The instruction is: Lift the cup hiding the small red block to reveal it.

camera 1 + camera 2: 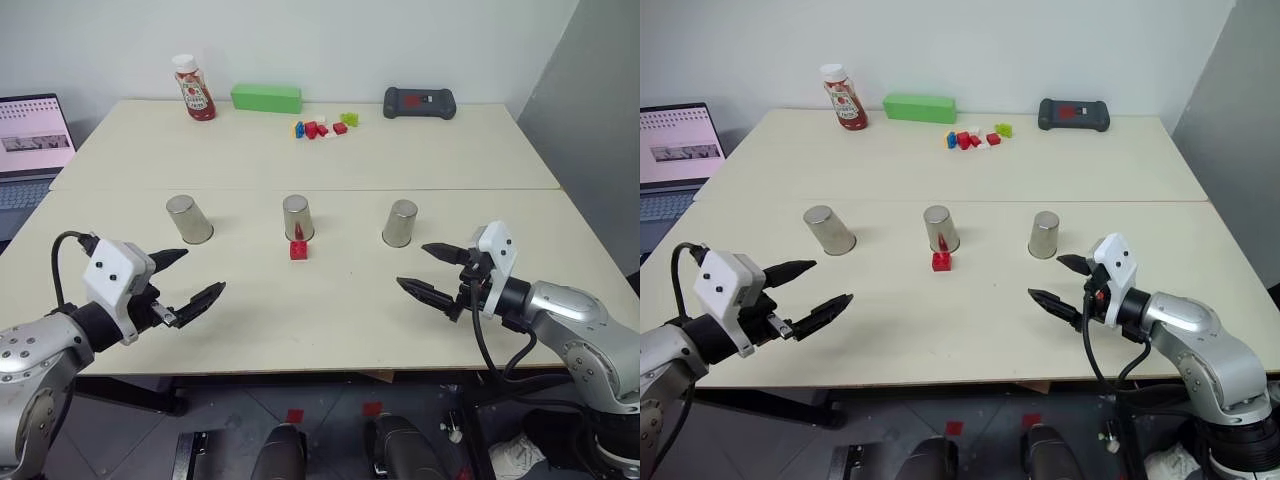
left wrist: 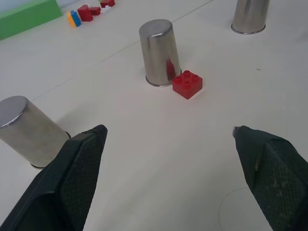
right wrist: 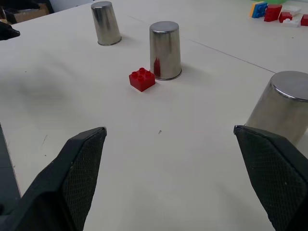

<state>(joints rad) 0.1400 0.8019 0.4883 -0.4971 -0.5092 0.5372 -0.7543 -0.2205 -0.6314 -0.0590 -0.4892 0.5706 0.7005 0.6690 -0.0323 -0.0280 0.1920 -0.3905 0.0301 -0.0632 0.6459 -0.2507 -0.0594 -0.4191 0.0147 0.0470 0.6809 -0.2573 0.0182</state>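
Three silvery metal cups stand upside down in a row: left [image 1: 189, 219], middle [image 1: 297, 217] and right [image 1: 400, 223]. The small red block [image 1: 299, 250] lies uncovered on the table just in front of the middle cup [image 2: 159, 53], close against its rim [image 2: 187, 84]. My left gripper [image 1: 203, 271] hovers open near the table's front left, short of the left cup. My right gripper [image 1: 412, 266] is open too, in front of the right cup [image 3: 281, 110]. Neither holds anything.
At the back of the table [image 1: 330, 320] stand a ketchup bottle [image 1: 193, 88], a long green block [image 1: 266, 97], several small coloured bricks [image 1: 322, 127] and a black device [image 1: 419, 102]. A laptop [image 1: 35, 140] sits off the left side.
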